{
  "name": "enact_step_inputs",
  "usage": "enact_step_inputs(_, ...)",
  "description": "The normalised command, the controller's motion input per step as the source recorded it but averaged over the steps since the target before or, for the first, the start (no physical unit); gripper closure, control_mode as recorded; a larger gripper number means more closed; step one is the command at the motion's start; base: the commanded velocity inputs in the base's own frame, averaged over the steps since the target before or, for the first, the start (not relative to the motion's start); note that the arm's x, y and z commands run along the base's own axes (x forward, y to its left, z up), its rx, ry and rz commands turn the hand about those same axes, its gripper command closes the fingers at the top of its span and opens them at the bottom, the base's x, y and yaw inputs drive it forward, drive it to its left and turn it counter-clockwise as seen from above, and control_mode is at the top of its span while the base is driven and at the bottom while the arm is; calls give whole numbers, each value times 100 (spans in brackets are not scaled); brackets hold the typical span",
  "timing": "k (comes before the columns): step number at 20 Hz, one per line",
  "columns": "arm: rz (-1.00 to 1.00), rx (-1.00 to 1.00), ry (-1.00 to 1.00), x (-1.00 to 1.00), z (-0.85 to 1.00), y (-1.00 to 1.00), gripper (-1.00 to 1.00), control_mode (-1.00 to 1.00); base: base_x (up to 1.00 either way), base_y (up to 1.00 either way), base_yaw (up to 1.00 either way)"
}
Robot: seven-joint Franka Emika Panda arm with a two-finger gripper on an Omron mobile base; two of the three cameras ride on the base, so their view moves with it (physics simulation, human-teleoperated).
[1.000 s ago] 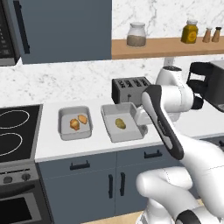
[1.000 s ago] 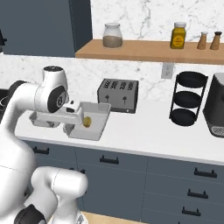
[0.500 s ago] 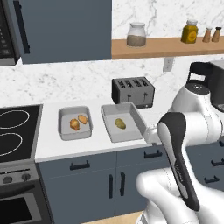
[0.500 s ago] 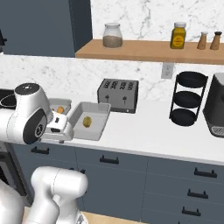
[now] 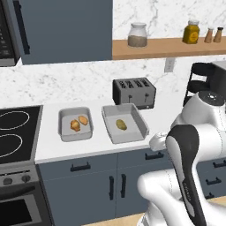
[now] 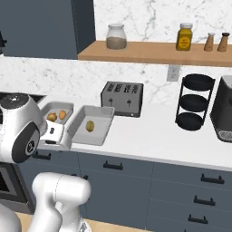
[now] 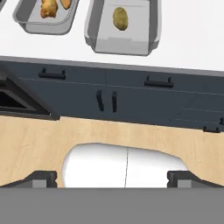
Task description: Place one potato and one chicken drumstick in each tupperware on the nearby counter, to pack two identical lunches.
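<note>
Tupperware, larger: light-grey tray on the white bench, at 7 o'clock from the grey toaster; one yellowish potato lies in its middle.
Tupperware, smaller: second tray just beside the first at its 9 o'clock, toward the stove top; it carries a potato and a chicken drumstick close together.
Right base view: adds a black tiered rack at 3 o'clock from the toaster, a dark appliance past it, and shelf jars.
Hand view: looks down over the bench edge at both trays at 12 o'clock, dark cabinet doors and wooden floor below.
Jaws: the gripper stands wide apart, its two tips at opposite lower corners, holding and touching nothing, well clear of the trays.
</note>
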Motion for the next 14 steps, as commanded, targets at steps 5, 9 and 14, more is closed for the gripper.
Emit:
enact_step_inputs(5,0,0,0,0,0,0,-100,100,-54,-23,0)
enact_step_inputs(9,0,0,0,0,0,0,-100,100,-78,-30,0)
enact_step_inputs(14,0,0,0,0,0,0,-100,100,-1,-88,0)
